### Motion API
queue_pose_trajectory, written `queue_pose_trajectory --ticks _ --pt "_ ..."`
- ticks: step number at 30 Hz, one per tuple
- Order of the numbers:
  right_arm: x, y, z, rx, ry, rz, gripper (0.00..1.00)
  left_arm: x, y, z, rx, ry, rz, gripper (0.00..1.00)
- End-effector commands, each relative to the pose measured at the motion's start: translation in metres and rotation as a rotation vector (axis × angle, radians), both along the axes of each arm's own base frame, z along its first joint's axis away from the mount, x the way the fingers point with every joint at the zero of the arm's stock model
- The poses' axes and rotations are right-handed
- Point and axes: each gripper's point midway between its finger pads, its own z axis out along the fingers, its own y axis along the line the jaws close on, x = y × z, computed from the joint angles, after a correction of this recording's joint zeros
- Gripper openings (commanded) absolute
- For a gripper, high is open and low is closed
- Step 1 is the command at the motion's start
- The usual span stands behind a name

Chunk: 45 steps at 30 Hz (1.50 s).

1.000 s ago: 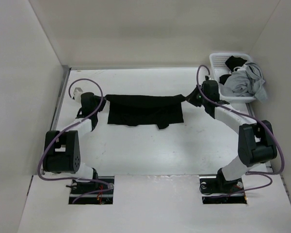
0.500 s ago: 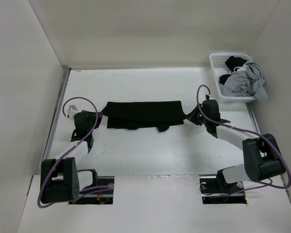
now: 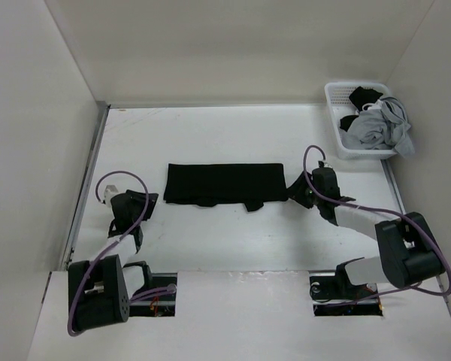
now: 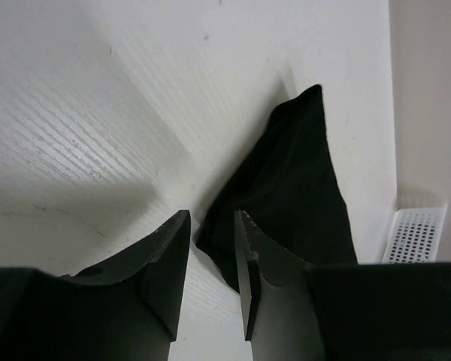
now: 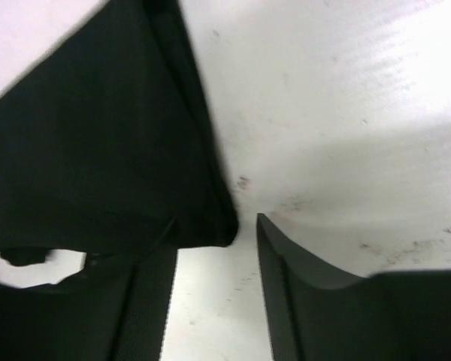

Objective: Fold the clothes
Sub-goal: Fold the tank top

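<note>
left pincer [image 4: 210, 219] sits just off the left end of the black shirt [image 3: 222, 183], jaws a narrow gap apart and gripping nothing, its arm bent low and tucked near its base. the shirt lies flat mid-table [image 3: 210, 131], a long band running left to right. right pincer [image 5: 215, 222] gapes wide at the right end, the corner loose between its jaws, arm low. each arm is near its own end.
</note>
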Motion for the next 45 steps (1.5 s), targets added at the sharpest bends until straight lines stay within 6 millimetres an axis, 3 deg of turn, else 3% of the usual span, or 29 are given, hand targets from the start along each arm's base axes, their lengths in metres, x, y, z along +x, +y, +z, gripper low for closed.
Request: queue_pose_trajectory --ticks 1,6,12,13,16,19,25,31,34,37,41,45 --pt "0.023 0.009 0.037 0.032 -0.142 0.024 0.53 0.011 0.003 0.037 0.018 -0.125 -0.012 0.29" --pt "0.036 0.015 0.021 0.087 -0.083 0.04 0.53 0.017 -0.005 0.079 0.081 -0.218 -0.015 0.3" --pt "0.043 0.027 0.001 0.156 -0.011 0.019 0.45 0.032 -0.046 0.104 0.153 -0.266 -0.12 0.31" --pt "0.044 0.03 -0.002 0.17 -0.002 0.022 0.41 0.035 -0.054 0.106 0.156 -0.274 -0.138 0.31" --pt "0.049 0.032 -0.002 0.213 -0.011 -0.012 0.15 0.041 -0.077 0.111 0.148 -0.298 -0.193 0.31" --pt "0.052 0.022 0.015 0.218 -0.079 -0.056 0.03 0.043 -0.101 0.112 0.133 -0.311 -0.254 0.31" --pt "0.038 -0.029 0.043 0.05 -0.144 -0.149 0.0 0.038 -0.154 0.103 0.107 -0.305 -0.374 0.32" --pt "0.033 -0.047 0.111 -0.11 -0.253 -0.137 0.01 0.023 -0.191 0.105 0.049 -0.328 -0.455 0.33" --pt "0.035 -0.025 0.14 -0.199 -0.285 -0.054 0.01 0.015 -0.194 0.106 0.032 -0.336 -0.466 0.33" --pt "0.038 0.007 0.153 -0.279 -0.297 0.028 0.02 0.007 -0.186 0.105 0.017 -0.344 -0.455 0.34" --pt "0.041 0.07 0.162 -0.374 -0.303 0.167 0.02 -0.004 -0.169 0.111 0.0 -0.376 -0.424 0.34" --pt "0.043 0.138 0.155 -0.463 -0.284 0.29 0.02 -0.015 -0.153 0.122 -0.013 -0.41 -0.399 0.35"
